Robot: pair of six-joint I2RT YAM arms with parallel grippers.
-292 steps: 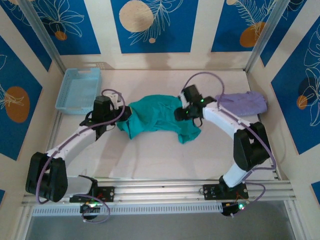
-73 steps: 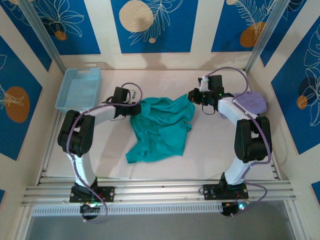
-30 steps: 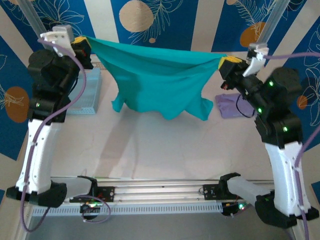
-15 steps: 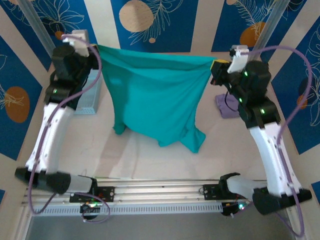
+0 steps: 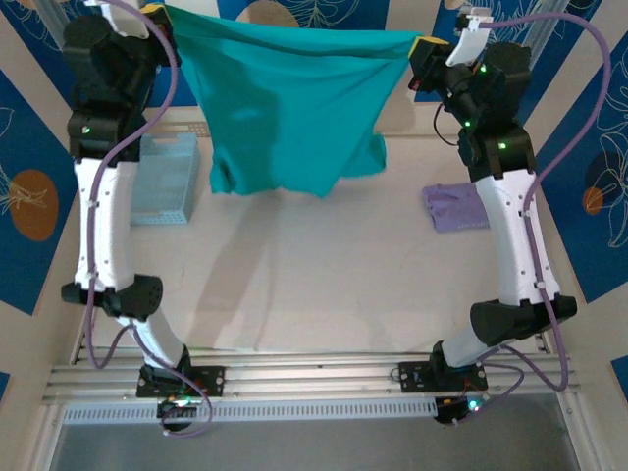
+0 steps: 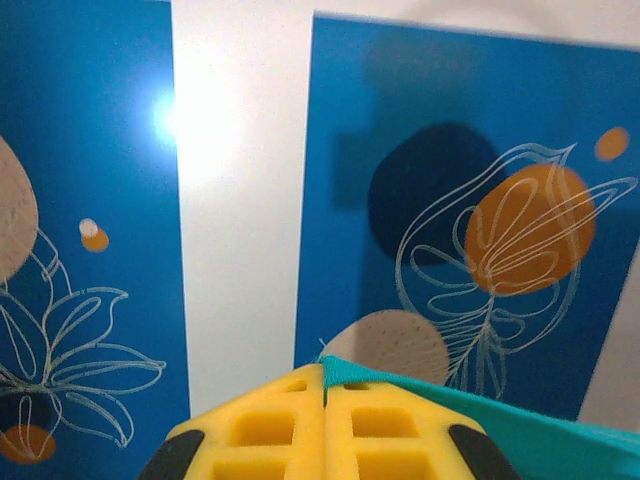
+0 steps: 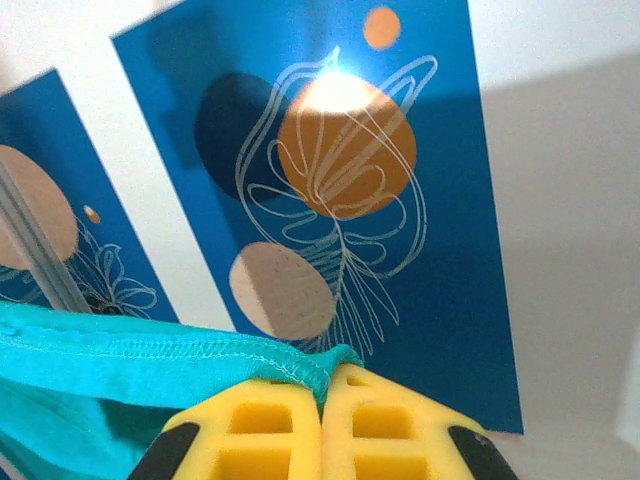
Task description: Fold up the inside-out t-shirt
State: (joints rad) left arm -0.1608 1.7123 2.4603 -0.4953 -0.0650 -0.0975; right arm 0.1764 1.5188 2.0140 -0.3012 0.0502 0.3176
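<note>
Yellow fingers (image 6: 265,430) of the left gripper (image 6: 325,385) squeezed tight together, with a thin teal edge of the inside-out t-shirt (image 6: 520,425) pinched in between. Same on the right gripper (image 7: 322,388): yellow fingers (image 7: 255,425) pressed shut on a stitched hem of the shirt.

Seen from above: both arms lifted way up, with the whole shirt spread wide between them like a curtain. Top edge pulled almost straight. Bottom part loose and bunchy, hanging in the air over the far side of the table (image 5: 324,285), with a soft shadow under it.

Seen up close from the wrists: little square holes in the yellow pads, and tiny stitches along the hem on the right side.

Down on the pale, flat table: a light blue basket (image 5: 162,177) at the far left, beside the left arm, and a folded pale purple cloth (image 5: 456,208) lying flat on the right. Along the near edge, a metal rail (image 5: 314,378) with both arm bases on it.

All around: white walls with big blue panels (image 5: 294,20), orange and tan circles, and thin white leaf drawings. In both wrist views, a bright spot of light on the wall.
</note>
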